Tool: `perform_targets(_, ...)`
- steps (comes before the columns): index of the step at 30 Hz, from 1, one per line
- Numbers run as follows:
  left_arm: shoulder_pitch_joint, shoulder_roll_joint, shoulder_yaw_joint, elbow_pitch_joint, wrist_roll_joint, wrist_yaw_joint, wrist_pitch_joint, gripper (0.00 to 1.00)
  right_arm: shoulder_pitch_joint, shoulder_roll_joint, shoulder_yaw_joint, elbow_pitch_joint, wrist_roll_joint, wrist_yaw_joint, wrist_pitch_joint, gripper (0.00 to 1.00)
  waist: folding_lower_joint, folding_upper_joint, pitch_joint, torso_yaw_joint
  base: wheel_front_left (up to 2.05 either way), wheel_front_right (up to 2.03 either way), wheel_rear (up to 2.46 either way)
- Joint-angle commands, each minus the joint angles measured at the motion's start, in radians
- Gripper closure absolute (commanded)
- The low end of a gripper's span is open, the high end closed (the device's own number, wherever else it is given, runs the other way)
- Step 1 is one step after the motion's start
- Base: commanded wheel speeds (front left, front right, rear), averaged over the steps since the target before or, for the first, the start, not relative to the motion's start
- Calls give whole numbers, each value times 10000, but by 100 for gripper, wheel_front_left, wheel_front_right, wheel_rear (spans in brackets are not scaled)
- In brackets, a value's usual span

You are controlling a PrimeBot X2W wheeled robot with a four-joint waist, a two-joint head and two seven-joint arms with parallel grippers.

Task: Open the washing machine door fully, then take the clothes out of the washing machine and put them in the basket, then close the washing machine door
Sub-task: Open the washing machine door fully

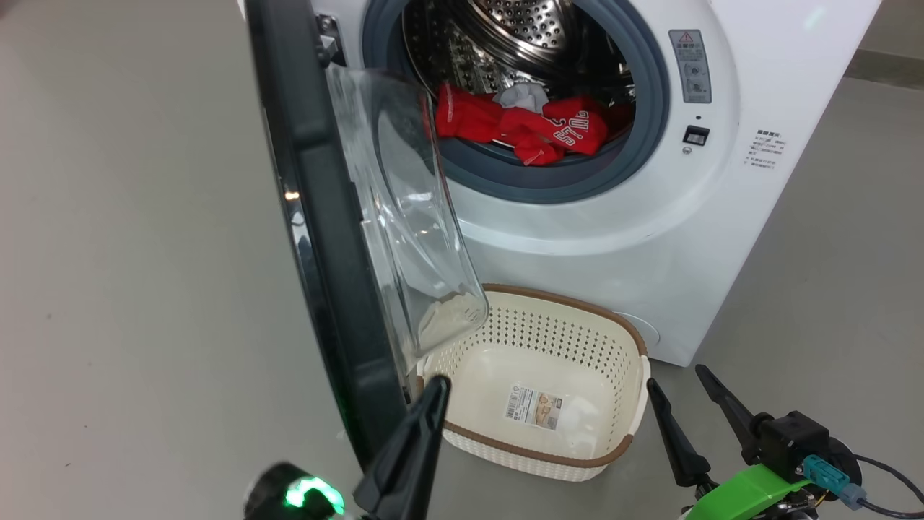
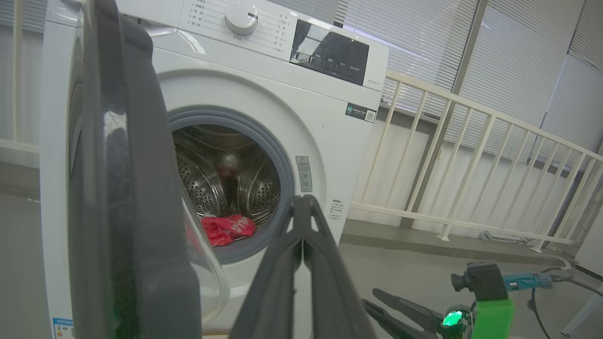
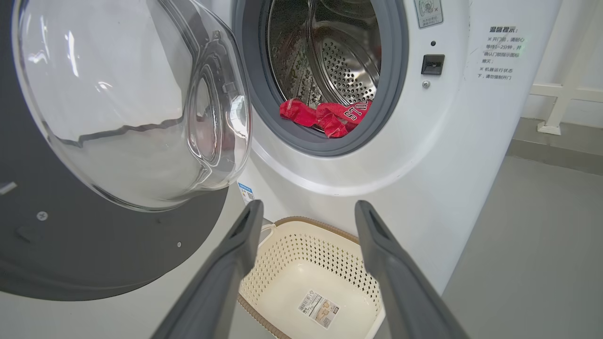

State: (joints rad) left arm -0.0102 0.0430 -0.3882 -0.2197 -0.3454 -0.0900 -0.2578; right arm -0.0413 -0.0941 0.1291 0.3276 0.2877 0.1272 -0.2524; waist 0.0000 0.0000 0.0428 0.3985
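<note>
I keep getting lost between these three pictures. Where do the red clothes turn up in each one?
Head view: red clothes, top centre.
Left wrist view: red clothes, left of centre, a little below the middle.
Right wrist view: red clothes, upper centre, above the basket.
Shared landmark: the grey gasket; the clothes lie low inside its ring in each picture.

A white railing (image 2: 466, 176) of upright bars runs across the back of the room. Behind the railing, pale horizontal blinds (image 2: 518, 52) cover tall windows and let in soft daylight. Below the railing lies a low grey ledge (image 2: 414, 242). In front of the railing, a smooth, matte grey floor (image 1: 130, 253) spreads out, evenly lit.
</note>
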Motion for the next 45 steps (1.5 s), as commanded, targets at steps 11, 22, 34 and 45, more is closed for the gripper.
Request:
perform_targets(11,-460,72,-51,2648,-946,271,-40,100,-302,-63,272,-195,-96,35,-93,0,0,0,189,-59,0,0,0)
perform_targets(22,-604,72,660,3183,-993,545,-40,100,-229,-50,256,-215,-56,35,-93,0,0,0,53,49,0,0,0)
perform_targets(34,-203,164,2277,3243,-569,553,-40,100,-148,14,320,-210,-37,35,-93,0,0,0,30,382,0,0,0)
perform_targets(45,-520,400,4144,3399,-564,666,-40,100,-275,-72,291,-278,-127,35,-93,0,0,0,366,421,0,0,0)
